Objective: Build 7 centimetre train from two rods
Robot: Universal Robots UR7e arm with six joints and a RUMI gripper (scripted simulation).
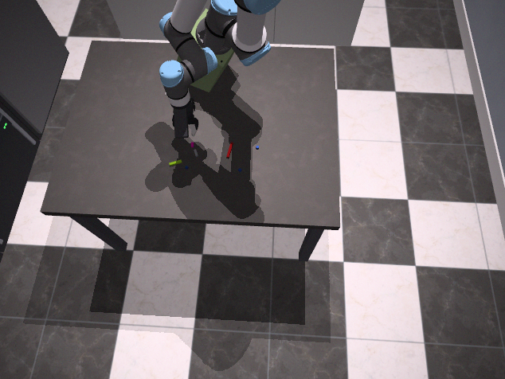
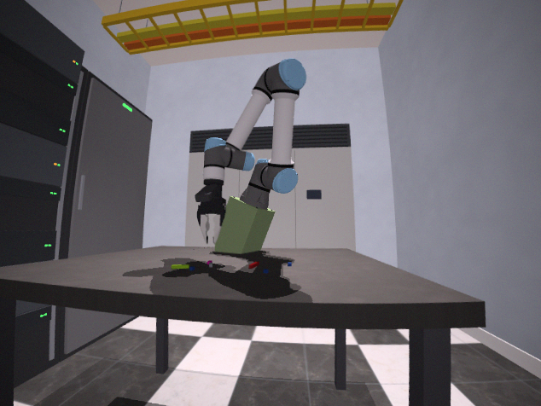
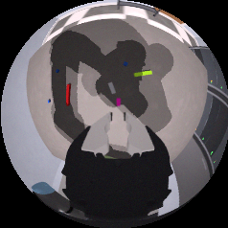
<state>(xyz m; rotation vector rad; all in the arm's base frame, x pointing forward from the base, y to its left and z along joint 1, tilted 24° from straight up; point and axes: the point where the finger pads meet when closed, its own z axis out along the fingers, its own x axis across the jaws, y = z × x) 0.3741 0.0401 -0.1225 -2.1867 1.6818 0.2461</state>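
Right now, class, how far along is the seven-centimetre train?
Done: nothing joined; the lime rod and magenta rod, together seven, lie apart. In hand: nothing; the gripper hangs narrowed and empty near the magenta rod. Left: lay them end to end, clear of the grey rod.

A dark grey table (image 1: 285, 122) on four dark legs stands on a black-and-white chequered floor (image 1: 408, 285). Tall dark server cabinets (image 2: 39, 144) with small green and orange lights line the room at nine o'clock in the exterior view. A yellow ladder-like tray (image 2: 244, 17) with orange strips hangs from the ceiling at twelve o'clock.
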